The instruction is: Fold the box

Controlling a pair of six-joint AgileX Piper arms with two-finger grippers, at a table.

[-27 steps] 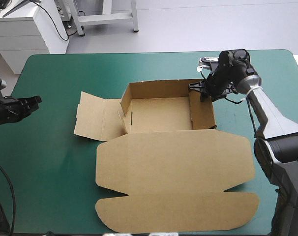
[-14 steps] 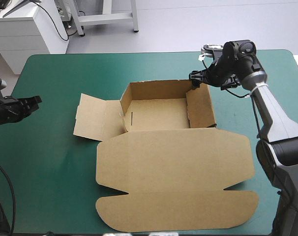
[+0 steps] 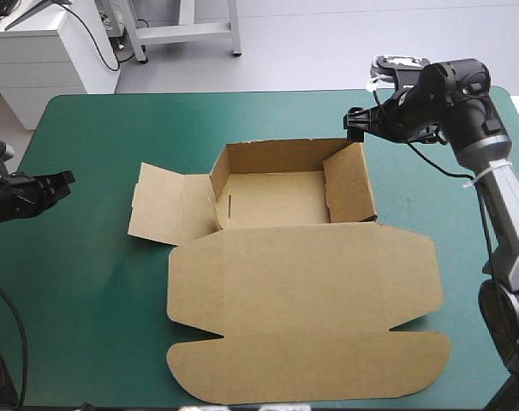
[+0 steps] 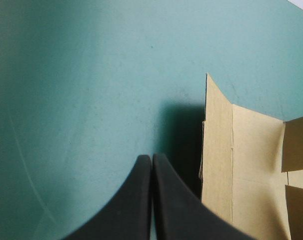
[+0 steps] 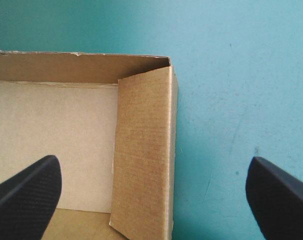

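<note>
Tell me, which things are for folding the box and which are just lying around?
For the job: brown box; right end effector, open; left end effector, shut.
Just there: teal-green cover.

Brown box (image 3: pixel 294 257) mid-table: open tray, right wall raised, lid and left flap flat.

The left arm (image 3: pixel 7 199) reaches in at a downward slant from the left side, and the left gripper (image 3: pixel 64 178) at its end points to the right. Its black fingers (image 4: pixel 166 200) are pressed together into one pointed arch. The right arm (image 3: pixel 499 184) stretches far forward, with its wrist (image 3: pixel 452 86) bent over so that the right gripper (image 3: pixel 355 120) points mostly down and slightly left. The right fingers (image 5: pixel 26 192) stand wide apart.
</note>
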